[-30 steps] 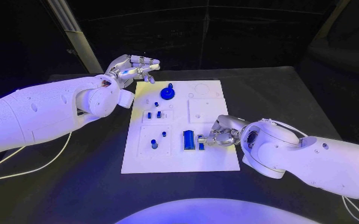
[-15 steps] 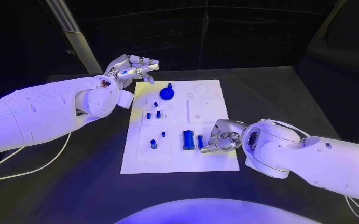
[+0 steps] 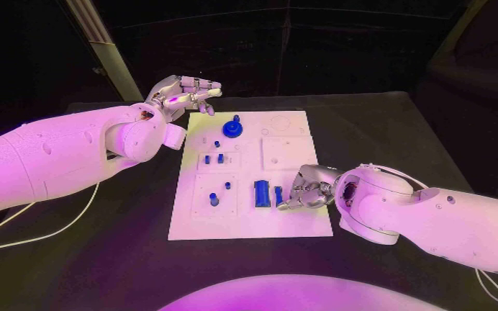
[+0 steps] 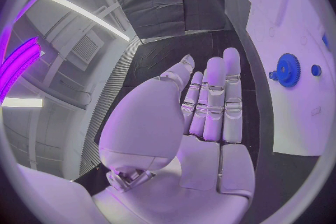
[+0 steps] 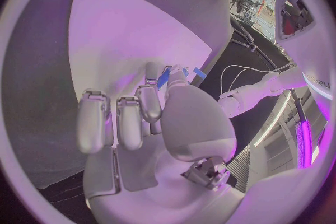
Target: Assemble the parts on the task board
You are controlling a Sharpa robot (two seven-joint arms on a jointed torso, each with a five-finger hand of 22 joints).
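The white task board [image 3: 265,174] lies in the middle of the black table [image 3: 384,131]. The right hand [image 3: 299,194] is down at the board's near right part, its fingers curled in beside two upright blue parts there: a wider blue block [image 3: 262,194] and a slim blue piece [image 3: 278,196] next to it. From the right wrist view, fingertips [image 5: 150,75] meet a small blue bit [image 5: 165,77], but I cannot tell whether the hand truly pinches it or only touches it. The left hand [image 3: 187,96] hovers off the board's far left corner, above the table, fingers stretched out close together, holding nothing; its wrist view shows the flat palm [image 4: 203,123] with straight fingers. Near the board's far end sits a blue gear [image 3: 232,129] with a peg standing from it, also seen from the left wrist [image 4: 288,69]. A pair of small blue pegs [image 3: 213,159] stands at mid-board on the left, and a short blue peg [image 3: 214,199] stands nearer, left of the block.
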